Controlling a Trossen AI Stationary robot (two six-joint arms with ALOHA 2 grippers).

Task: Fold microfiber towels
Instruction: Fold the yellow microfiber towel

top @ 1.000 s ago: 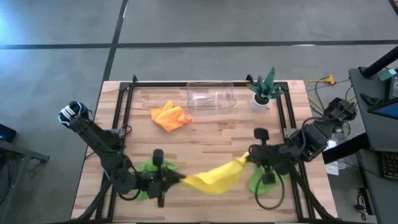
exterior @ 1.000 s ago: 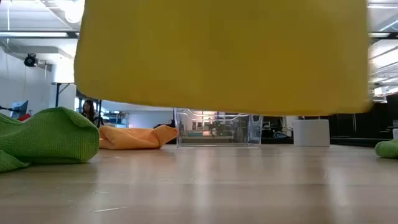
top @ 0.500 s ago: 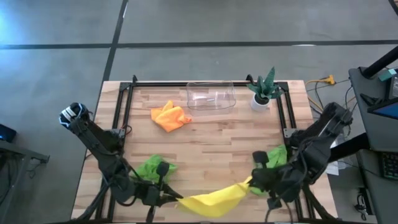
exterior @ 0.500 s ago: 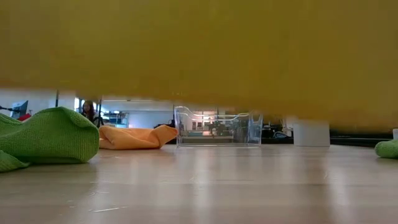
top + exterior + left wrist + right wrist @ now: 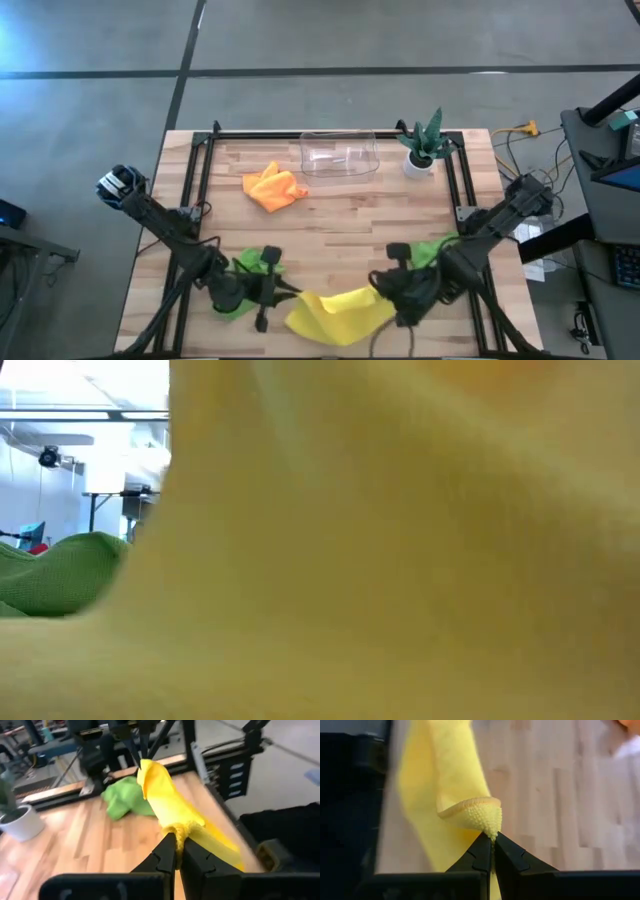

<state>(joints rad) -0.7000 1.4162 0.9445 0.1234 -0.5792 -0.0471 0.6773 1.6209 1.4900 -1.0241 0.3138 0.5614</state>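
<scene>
The left gripper (image 5: 290, 293) and right gripper (image 5: 378, 292) each pinch a corner of the yellow towel (image 5: 330, 312). It sags between them at the table's (image 5: 340, 225) near edge.

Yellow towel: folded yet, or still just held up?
Not folded: the yellow towel sags bunched between the left gripper and right gripper, each shut on a corner.

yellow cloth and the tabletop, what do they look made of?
Yellow cloth: soft knit fabric, probably microfiber; nubby looped pile shows at the pinched corner, matte, drapes limp. Tabletop: looks like wood, butcher-block style; pale glued strips with grain lines, light satin sheen.
</scene>
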